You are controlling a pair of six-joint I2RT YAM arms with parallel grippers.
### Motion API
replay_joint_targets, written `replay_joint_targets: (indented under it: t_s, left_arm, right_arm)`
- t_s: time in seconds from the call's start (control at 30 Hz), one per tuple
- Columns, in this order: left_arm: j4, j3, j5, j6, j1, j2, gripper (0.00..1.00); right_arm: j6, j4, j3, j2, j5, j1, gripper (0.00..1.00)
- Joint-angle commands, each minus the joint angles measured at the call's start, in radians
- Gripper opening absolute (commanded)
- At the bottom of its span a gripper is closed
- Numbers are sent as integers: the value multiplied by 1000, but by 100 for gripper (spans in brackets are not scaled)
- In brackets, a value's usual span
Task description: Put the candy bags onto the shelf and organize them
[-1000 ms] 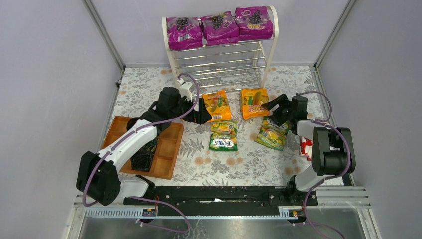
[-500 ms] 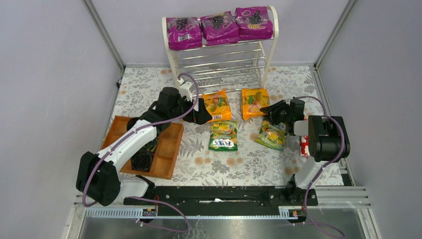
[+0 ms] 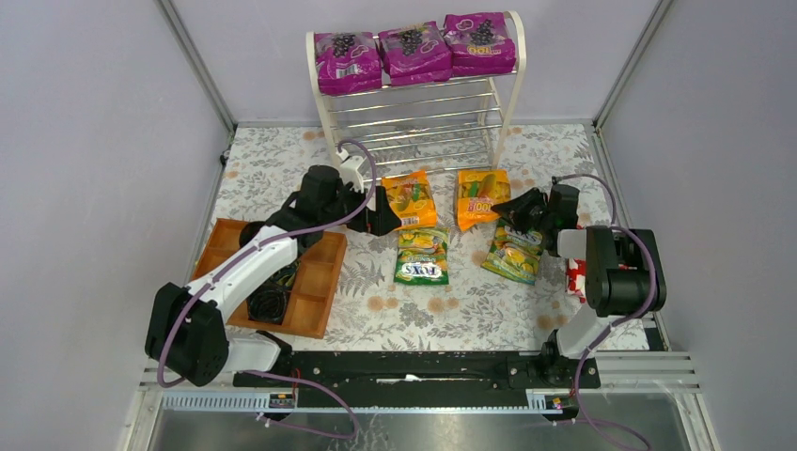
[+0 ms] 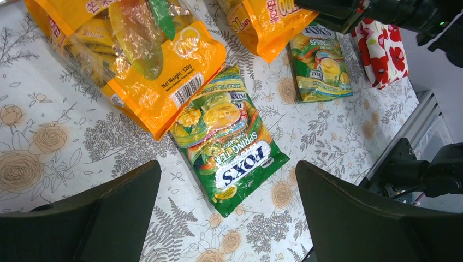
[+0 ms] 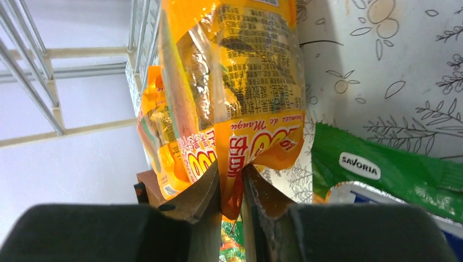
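Room: grey walls are standing around the surface (image 3: 282, 160), which is wearing a flowery cloth.
Far side: the shelf (image 3: 322, 108) is standing there, and three purple bags (image 3: 412, 49) are sitting in a row on its top.
Waiting: the left orange bag (image 3: 410, 199) and two green bags (image 3: 421, 256) are lying flat in front of the shelf.
Right arm: the right fingers (image 5: 205, 191) are squeezing together on the near edge of the right orange bag (image 5: 251, 82).
Left arm: the left fingers (image 4: 109, 207) are hanging wide apart beside the left orange bag, holding nothing.
Worry: the fingers are only pinching a thin, shiny edge, so the bag may be slipping out when lifted, or dropping between the thin rods.
Change: a second ago the right fingers were apart; now they are pinching the bag.
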Motion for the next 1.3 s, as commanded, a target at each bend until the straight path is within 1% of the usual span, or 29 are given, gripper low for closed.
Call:
replay_joint_targets:
  t_s: [0.0,0.1,0.23,0.37,0.47,0.57,0.67,0.77,0.87,0.97,1.03,1.1,1.2,1.27]
  left_arm:
    - [62,-6,25,-11,-2,11,99]
    - [71,-8,33,-19,-2,17,99]
    - [92,-11,59,-40,-2,26,99]
    - [130,-18,93,-70,-2,36,99]
    - [148,-20,112,-85,-2,37,99]
    - [151,-16,120,-82,-1,28,99]
    - [158,-14,127,-87,10,-3,99]
    - [160,-26,116,-104,31,-38,99]
    - [181,-39,110,-136,64,-64,99]
    - [202,-50,121,-162,81,-75,99]
    - [199,-44,133,-172,81,-66,99]
    - [188,-41,129,-191,81,-56,99]
    - [192,-51,120,-225,81,-47,99]
    - [209,-65,126,-243,81,-41,99]
  right_arm:
    - [-147,-79,5,-130,-57,0,16]
    - [-235,-160,17,-182,-82,0,13]
    - [-331,-268,59,-219,-151,5,10]
    - [-434,-393,109,-281,-140,48,9]
    - [-497,-456,152,-331,-130,148,8]
    - [-580,-532,209,-370,-147,215,8]
    - [-621,-559,245,-398,-222,278,8]
    - [-629,-553,259,-414,-290,326,5]
    - [-595,-507,257,-396,-397,349,4]
    - [-479,-385,234,-350,-564,354,4]
    - [-359,-257,213,-307,-684,359,4]
    - [-245,-128,189,-272,-758,367,4]
    - [-65,101,158,-235,-829,392,4]
    - [19,197,148,-207,-842,413,5]
